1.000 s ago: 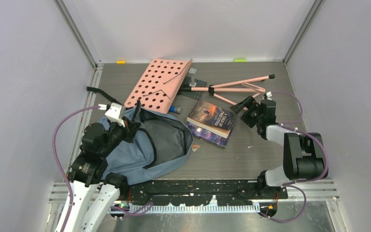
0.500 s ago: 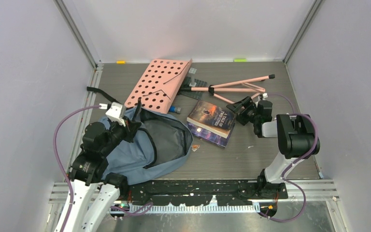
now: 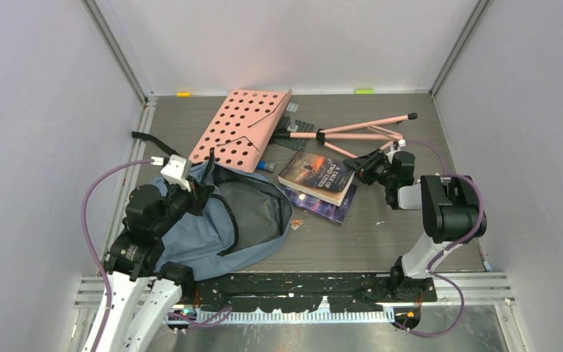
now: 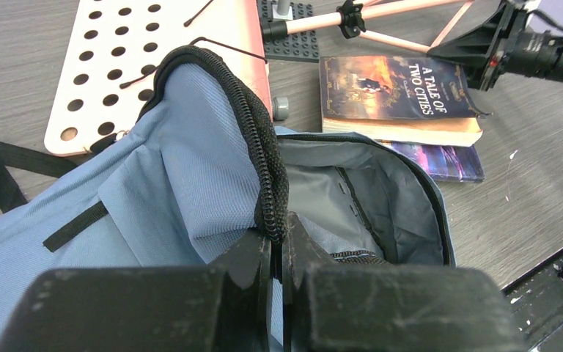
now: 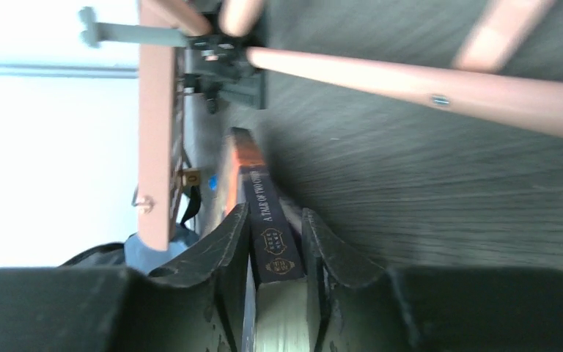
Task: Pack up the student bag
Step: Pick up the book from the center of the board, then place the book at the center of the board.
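Observation:
The blue-grey student bag [image 3: 212, 231] lies open at the left, its grey lining [image 4: 337, 205] showing. My left gripper [image 4: 277, 238] is shut on the bag's black zipper rim [image 4: 260, 147] and holds that edge raised; it sits at the bag's upper left [image 3: 199, 192]. A paperback, "A Tale of Two Cities" [image 3: 317, 176], rests on a second book [image 3: 331, 209] right of the bag. My right gripper [image 3: 361, 169] is shut on the top book's right end, with the spine [image 5: 267, 213] between its fingers.
A pink perforated board [image 3: 245, 126] leans just behind the bag. Pink tripod legs [image 3: 355, 130] and a black studded plate [image 3: 295, 136] lie behind the books. A small blue-capped piece [image 3: 266, 166] and an orange scrap [image 3: 296, 222] sit near the bag's mouth.
The right arm has swung left to the books and its jaws have closed on the top book, which has shifted but still rests on the lower one. The left gripper has kept its hold.

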Controlling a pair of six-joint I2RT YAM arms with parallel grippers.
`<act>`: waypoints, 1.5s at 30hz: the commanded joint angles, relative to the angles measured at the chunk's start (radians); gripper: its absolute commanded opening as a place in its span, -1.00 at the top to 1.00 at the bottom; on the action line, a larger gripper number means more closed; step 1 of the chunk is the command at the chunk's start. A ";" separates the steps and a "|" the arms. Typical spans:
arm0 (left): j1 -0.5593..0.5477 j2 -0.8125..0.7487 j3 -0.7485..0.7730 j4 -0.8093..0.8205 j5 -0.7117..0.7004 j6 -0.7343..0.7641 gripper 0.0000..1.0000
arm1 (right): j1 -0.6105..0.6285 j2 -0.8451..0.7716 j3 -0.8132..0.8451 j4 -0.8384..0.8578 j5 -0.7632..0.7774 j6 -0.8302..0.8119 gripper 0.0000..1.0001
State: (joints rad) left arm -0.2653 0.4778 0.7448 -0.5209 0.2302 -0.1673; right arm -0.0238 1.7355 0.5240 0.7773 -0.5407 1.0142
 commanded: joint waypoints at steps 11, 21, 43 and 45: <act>0.005 -0.005 0.013 0.076 0.006 0.015 1.00 | 0.004 -0.483 0.270 -0.704 0.122 -0.379 0.98; 0.005 -0.014 0.013 0.076 0.005 0.012 1.00 | 0.005 -0.564 0.767 -1.399 0.320 -0.690 0.99; 0.004 -0.020 0.013 0.078 0.007 0.009 1.00 | 0.360 -0.148 1.227 -1.953 0.579 -0.909 0.99; 0.004 -0.019 0.013 0.077 0.008 0.009 1.00 | 0.370 -0.122 1.225 -1.934 0.587 -0.908 0.89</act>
State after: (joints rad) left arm -0.2653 0.4683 0.7448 -0.5213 0.2295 -0.1673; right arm 0.3264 1.5929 1.6932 -1.1873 -0.0097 0.1284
